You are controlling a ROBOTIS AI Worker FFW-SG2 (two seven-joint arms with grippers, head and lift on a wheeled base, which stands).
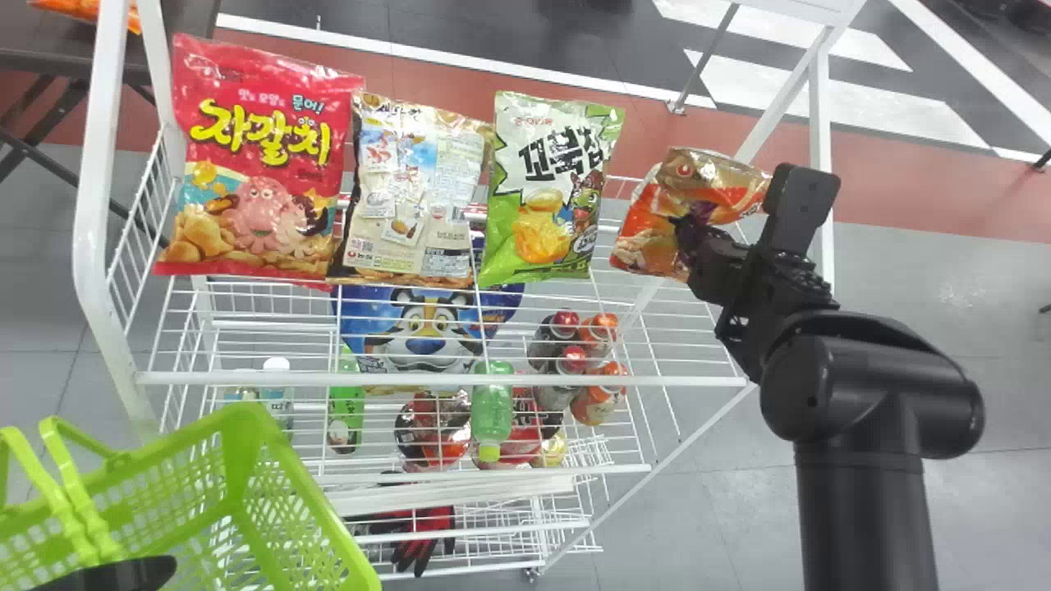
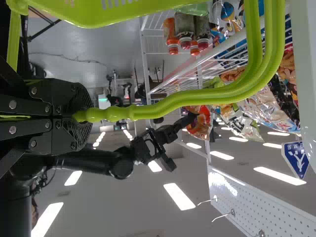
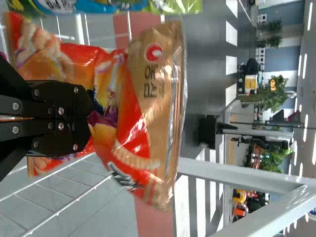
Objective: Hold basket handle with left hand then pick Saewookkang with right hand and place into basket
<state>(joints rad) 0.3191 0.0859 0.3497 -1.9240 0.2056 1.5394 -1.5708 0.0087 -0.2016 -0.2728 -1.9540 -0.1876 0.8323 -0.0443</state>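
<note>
The right gripper (image 1: pixel 688 234) is pinched closed on the Saewookkang (image 1: pixel 710 182), a crumpled orange-and-tan bag, at the right end of the wire rack (image 1: pixel 443 380). Next to it, to its left, is a green-and-white snack bag (image 1: pixel 542 197), then a bag with its printed back showing (image 1: pixel 415 197), then a red one (image 1: pixel 254 164). At lower left, the left gripper (image 1: pixel 123 572) has its fingers closed around the handle (image 1: pixel 78 501) of a lime-green basket (image 1: pixel 316 492).

Bright indoor light reaches me from white strip lamps (image 2: pixel 179 196) overhead, glare streaking my glossy snack bag (image 3: pixel 153 113) and pale sheen touching the floor (image 1: pixel 961 291) at right.
</note>
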